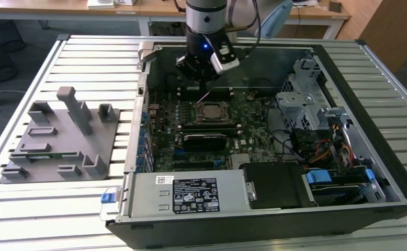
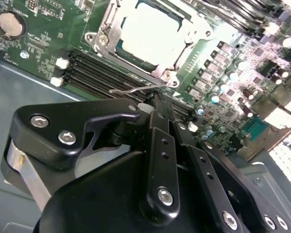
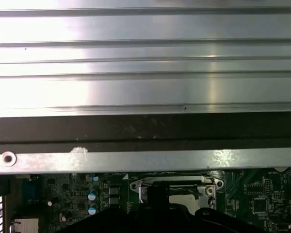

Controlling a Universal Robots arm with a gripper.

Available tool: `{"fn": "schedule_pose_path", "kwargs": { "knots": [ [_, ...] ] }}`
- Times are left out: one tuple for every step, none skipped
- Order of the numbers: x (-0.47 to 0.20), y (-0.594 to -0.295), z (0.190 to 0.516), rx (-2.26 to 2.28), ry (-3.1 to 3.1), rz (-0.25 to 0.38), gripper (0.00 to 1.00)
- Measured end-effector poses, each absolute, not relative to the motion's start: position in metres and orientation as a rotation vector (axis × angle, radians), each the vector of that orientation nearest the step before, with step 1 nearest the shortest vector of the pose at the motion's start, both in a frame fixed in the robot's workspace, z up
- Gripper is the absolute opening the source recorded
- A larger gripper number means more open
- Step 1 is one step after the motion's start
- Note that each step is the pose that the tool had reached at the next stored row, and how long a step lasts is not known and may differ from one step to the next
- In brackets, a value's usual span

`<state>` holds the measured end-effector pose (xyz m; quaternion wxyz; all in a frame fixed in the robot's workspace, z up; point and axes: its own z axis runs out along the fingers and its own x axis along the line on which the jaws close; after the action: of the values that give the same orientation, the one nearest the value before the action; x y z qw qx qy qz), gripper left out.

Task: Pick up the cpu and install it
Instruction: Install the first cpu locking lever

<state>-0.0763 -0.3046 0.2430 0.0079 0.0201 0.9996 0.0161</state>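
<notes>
In the exterior view the gripper (image 1: 202,79) hangs just above the socket (image 1: 210,111) in the open computer case (image 1: 371,130); the cpu (image 1: 210,111) already lies in the socket, so the placing looks done and the clamping looks to be the step in hand, which calls for care with the thin lever. The grey tray (image 1: 57,138) sits well apart from the socket on the slatted bench (image 1: 85,57), with desks behind. In the second wrist view the jaws are pressed together, pinching nothing, their tip at the wire lever (image 2: 136,90) beside the socket. In the first wrist view the case wall (image 3: 145,160) runs beside the socket.
</notes>
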Motion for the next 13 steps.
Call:
{"fn": "schedule_pose_path", "kwargs": {
  "knots": [
    [-0.0749, -0.3041, 0.2429, 0.063, 3.125, 0.049, 0.11],
    [-0.0734, -0.3036, 0.2427, 0.063, 3.125, 0.049, 0.11],
    [-0.0718, -0.3030, 0.2426, 0.063, 3.125, 0.048, 0.11],
    [-0.0703, -0.3025, 0.2424, 0.063, 3.125, 0.048, 0.11],
    [-0.0694, -0.3019, 0.2420, 0.063, 3.125, 0.048, 0.11],
    [-0.0687, -0.3010, 0.2415, 0.063, 3.125, 0.048, 0.11],
    [-0.0682, -0.3005, 0.2409, 0.063, 3.125, 0.048, 0.11],
    [-0.0679, -0.3001, 0.2401, 0.062, 3.125, 0.048, 0.11],
    [-0.0677, -0.2997, 0.2395, 0.058, 3.125, 0.047, 0.11],
    [-0.0675, -0.2994, 0.2389, 0.050, 3.125, 0.047, 0.11],
    [-0.0674, -0.2991, 0.2383, 0.043, 3.125, 0.047, 0.11],
    [-0.0673, -0.2986, 0.2377, 0.038, 3.125, 0.047, 0.11],
    [-0.0669, -0.2982, 0.2371, 0.034, 3.126, 0.047, 0.11]
  ]
}}
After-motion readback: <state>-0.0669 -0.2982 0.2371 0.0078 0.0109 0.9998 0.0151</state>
